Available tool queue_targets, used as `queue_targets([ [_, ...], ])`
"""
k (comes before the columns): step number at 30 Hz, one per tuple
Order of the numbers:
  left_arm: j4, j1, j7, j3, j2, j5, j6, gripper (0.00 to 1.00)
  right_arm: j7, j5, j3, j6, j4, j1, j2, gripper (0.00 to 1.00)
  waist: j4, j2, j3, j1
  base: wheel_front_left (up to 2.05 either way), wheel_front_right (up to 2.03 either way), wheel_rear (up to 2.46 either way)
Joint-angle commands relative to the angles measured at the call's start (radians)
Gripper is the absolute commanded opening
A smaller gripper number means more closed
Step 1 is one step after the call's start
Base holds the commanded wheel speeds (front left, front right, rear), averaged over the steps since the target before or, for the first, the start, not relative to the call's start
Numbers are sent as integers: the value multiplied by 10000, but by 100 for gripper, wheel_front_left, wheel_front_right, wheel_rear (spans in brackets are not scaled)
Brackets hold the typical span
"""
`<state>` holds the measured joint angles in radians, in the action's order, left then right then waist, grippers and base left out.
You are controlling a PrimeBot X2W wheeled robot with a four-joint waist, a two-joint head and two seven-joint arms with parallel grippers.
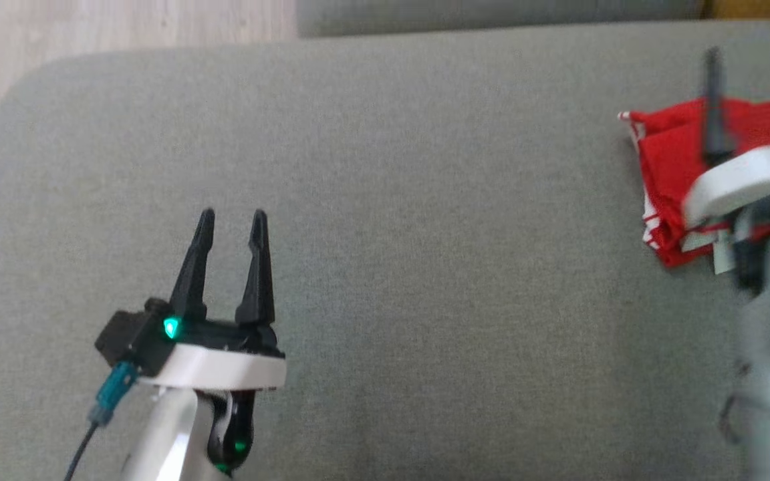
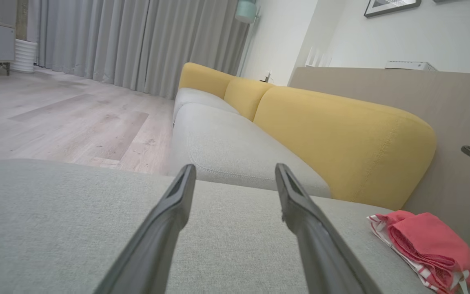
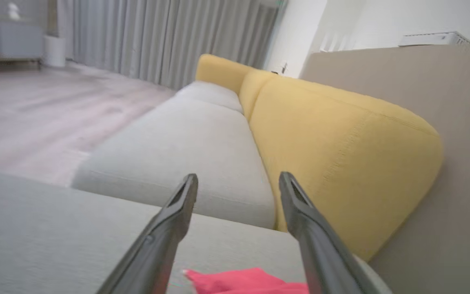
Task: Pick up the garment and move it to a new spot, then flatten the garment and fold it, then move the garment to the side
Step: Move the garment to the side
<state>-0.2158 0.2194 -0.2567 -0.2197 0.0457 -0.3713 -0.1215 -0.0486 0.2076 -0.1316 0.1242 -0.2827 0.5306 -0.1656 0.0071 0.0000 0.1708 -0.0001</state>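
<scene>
- Garment (image 1: 669, 160): red cloth with white-striped trim, lying as a compact layered bundle near the right edge of the grey seat cushion (image 1: 425, 234), towards its far right corner. In the left wrist view the garment (image 2: 422, 237) shows stacked layers.
- Left end effector (image 1: 232, 217): fingers spread wide and holding nothing. It hovers over the near left part of the cushion, well apart from the garment.
- Right end effector (image 1: 750, 50): fingers spread wide with nothing between them, positioned over the garment. In its own wrist view the right end effector (image 3: 239, 177) looks out above the red cloth (image 3: 239, 279). Contact cannot be judged, as the head view is blurred here.
- Progress (judgement): the bundle appears already folded and set at the side, with neither arm gripping it. The pick-up, flattening and fold seem complete. At most a final tidying or release clearance seems left.
</scene>
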Motion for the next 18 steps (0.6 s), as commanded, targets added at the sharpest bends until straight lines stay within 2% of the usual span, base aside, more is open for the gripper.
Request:
queue_targets([
  [1,380,-2,-51,405,45,-35,134,100,218,-262,346,65,577,-176,307,100,63,0,-458,1,0,0,0],
  [4,458,-247,-51,422,45,32,227,100,750,-956,587,65,1029,-815,910,100,149,0,-797,1,0,0,0],
  [6,496,-415,-51,447,45,88,252,100,1338,-1362,593,65,1174,-1261,1083,100,203,0,-953,1,0,0,0],
  [11,400,-865,-51,405,45,354,256,100,2505,-3365,1230,65,659,-2667,1148,100,417,0,-1297,1,0,0,0],
  [15,425,-1164,-51,507,45,448,346,100,2933,-4170,1742,65,171,-3512,1150,100,531,0,-1449,1,0,0,0],
  [18,416,-1353,-51,565,45,397,424,100,3055,-4342,2094,65,-75,-3855,1151,100,562,0,-1501,1,0,0,0],
])
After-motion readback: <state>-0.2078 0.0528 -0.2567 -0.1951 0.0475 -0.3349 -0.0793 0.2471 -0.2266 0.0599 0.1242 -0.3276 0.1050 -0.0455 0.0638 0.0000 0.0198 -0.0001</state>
